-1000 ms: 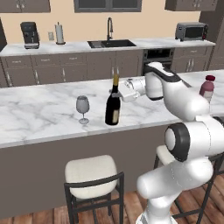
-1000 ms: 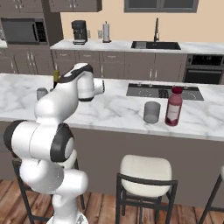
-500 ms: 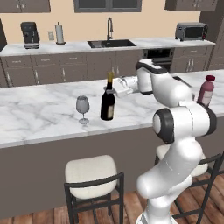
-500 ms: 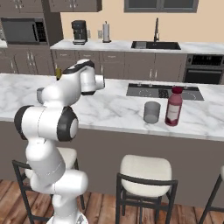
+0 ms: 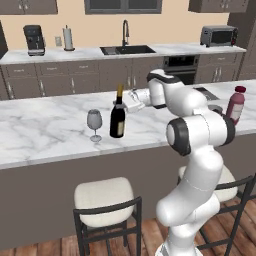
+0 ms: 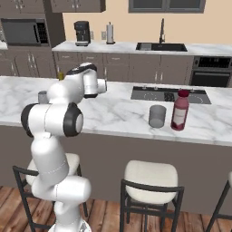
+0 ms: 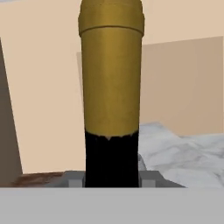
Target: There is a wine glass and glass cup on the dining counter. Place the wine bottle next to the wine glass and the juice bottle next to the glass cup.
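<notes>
My gripper point(image 5: 121, 103) is shut on the neck of the wine bottle point(image 5: 118, 120), a dark bottle with a gold foil top. The bottle stands upright over the dining counter point(image 5: 40, 135), a short gap right of the wine glass point(image 5: 94, 122). Whether its base touches the marble I cannot tell. In the hand view the gold neck of the wine bottle point(image 7: 111, 87) rises between my fingertips point(image 7: 74, 178). Far along the dining counter point(image 6: 113, 113) the glass cup point(image 6: 157, 116) sits just left of the juice bottle point(image 6: 180, 110), which also shows as the red-capped juice bottle point(image 5: 236, 104).
A black cooktop point(image 6: 168, 94) is set into the counter behind the cup. Stools point(image 5: 104, 202) stand along the near side. The back worktop holds a sink point(image 5: 127, 49), a coffee machine point(image 5: 34, 39) and a toaster oven point(image 5: 218, 35).
The arm has carried the wine bottle to the left along the counter, closer to the wine glass. The grip on the neck is unchanged.
</notes>
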